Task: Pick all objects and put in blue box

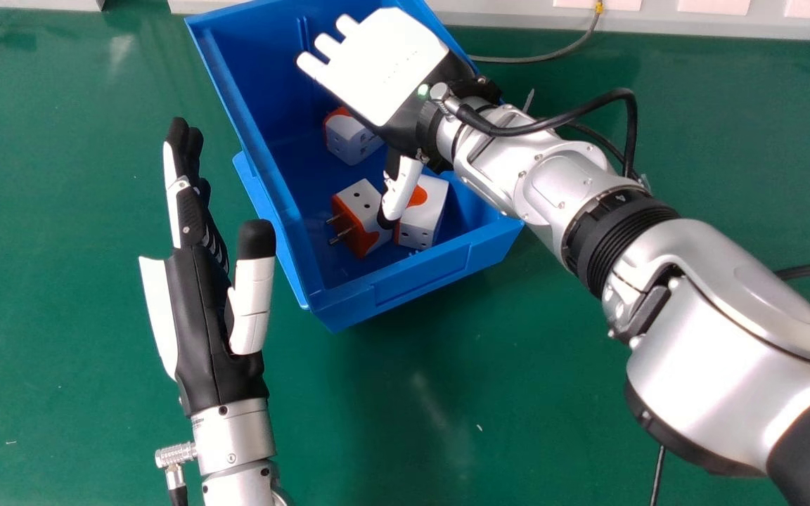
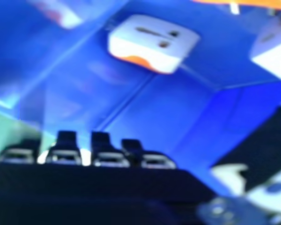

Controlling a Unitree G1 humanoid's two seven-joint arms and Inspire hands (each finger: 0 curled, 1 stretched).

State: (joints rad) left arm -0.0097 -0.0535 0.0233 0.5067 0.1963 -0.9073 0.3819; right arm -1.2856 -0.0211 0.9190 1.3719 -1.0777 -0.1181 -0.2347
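Note:
Three white and orange plug adapters lie in the blue box (image 1: 419, 277). One adapter (image 1: 350, 139) is farther back, while a second adapter (image 1: 370, 211) with metal pins and a third adapter (image 1: 430, 211) lie close together near the front wall. My right hand (image 1: 391, 67) is above the box's back part, open and holding nothing, its thumb over the two front adapters. In the right hand view, fingers of my right hand (image 2: 65, 157) face the blue interior, and a white adapter (image 2: 152, 40) with an orange edge lies apart from them. My left hand (image 1: 201, 302) is open and empty, left of the box.
The box stands on a green table (image 1: 405, 422). A grey cable (image 1: 553, 56) runs behind it on the right, and black cables loop around my right forearm. A pale ledge (image 1: 517, 20) borders the table's far side.

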